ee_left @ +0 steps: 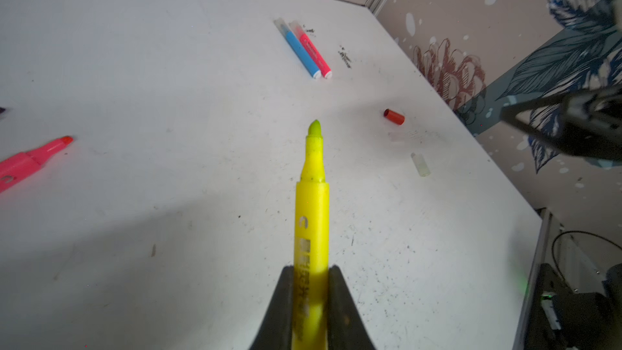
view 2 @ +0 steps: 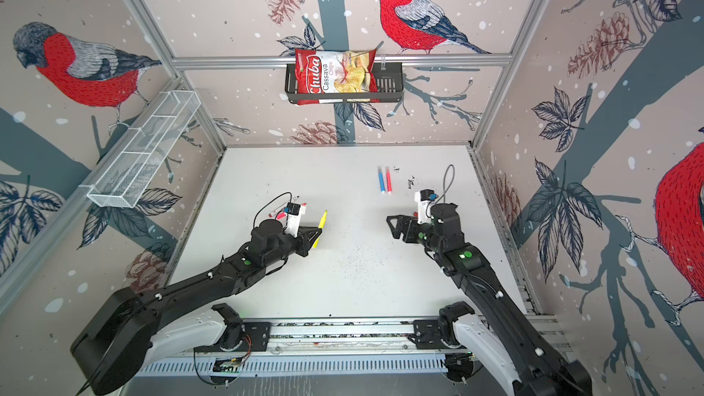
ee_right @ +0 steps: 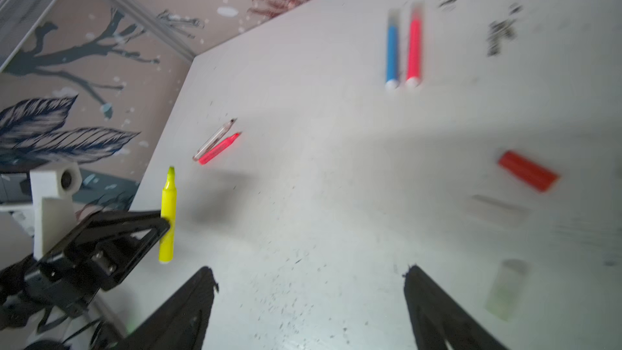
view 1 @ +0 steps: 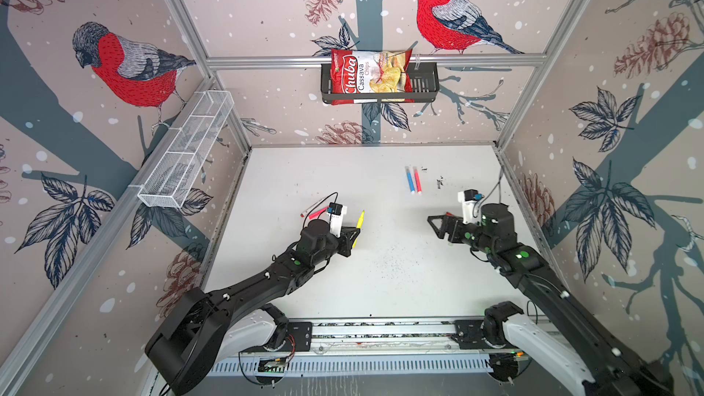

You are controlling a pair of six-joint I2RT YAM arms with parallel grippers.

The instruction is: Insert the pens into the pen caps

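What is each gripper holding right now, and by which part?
The left gripper clamps the yellow pen at mid-barrel, its uncapped tip sticking out. The right gripper is open and holds nothing.

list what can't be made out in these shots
- red cap, clear cap: motion-blurred, right wrist view
- pink pen: rear cut off by the left wrist view's edge
- white pen: partly behind the left wrist camera, in a top view
- yellow pen: rear hidden by the left gripper, left wrist view

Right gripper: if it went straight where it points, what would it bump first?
Probably the bare table just ahead of the right gripper; nothing else sits in that line, though depth is unclear.
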